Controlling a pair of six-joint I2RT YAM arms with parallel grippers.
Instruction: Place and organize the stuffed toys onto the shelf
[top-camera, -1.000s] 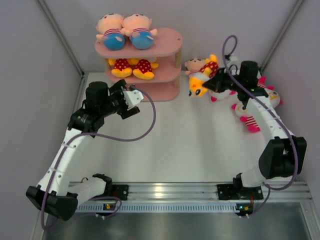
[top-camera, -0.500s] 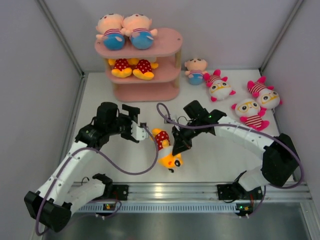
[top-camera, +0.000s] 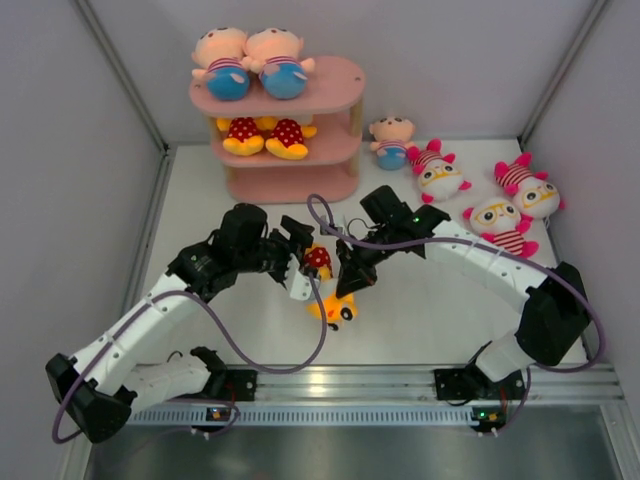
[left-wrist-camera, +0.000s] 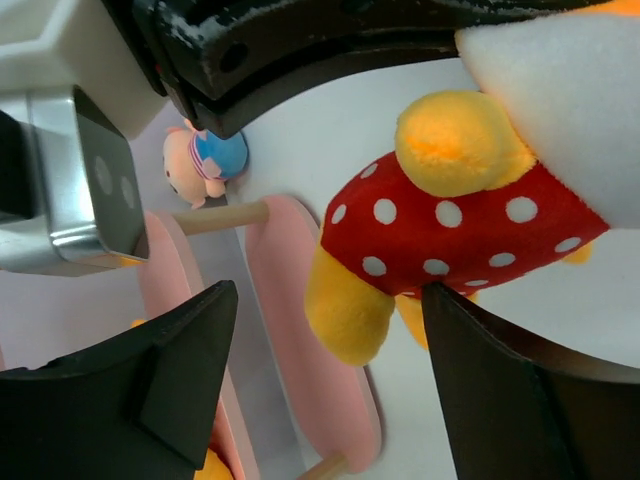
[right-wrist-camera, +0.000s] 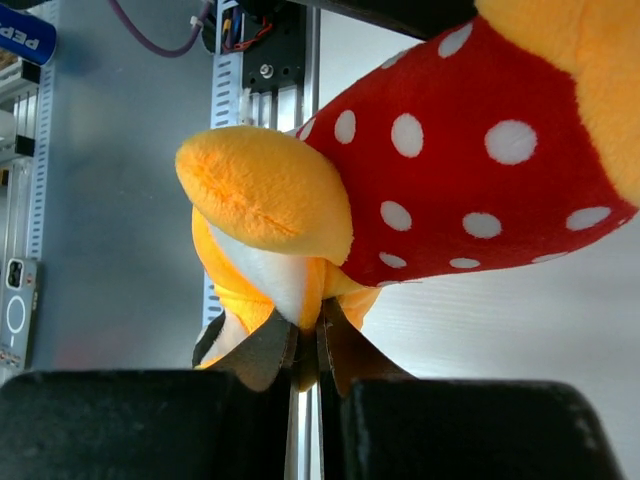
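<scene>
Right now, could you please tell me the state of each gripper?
Left gripper: open, its fingers either side of the yellow-orange plush toy with red white-dotted body.
Right gripper: shut on that toy.

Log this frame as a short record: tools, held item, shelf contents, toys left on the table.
right tool: shut on the dotted toy, mid-table
left tool: open, jaws either side of that toy's red body
shelf top tier: two peach-headed dolls
shelf middle tier: two dotted toys
shelf bottom tier: hidden
table: one peach-headed doll, three white-faced toys, right of the shelf
</scene>
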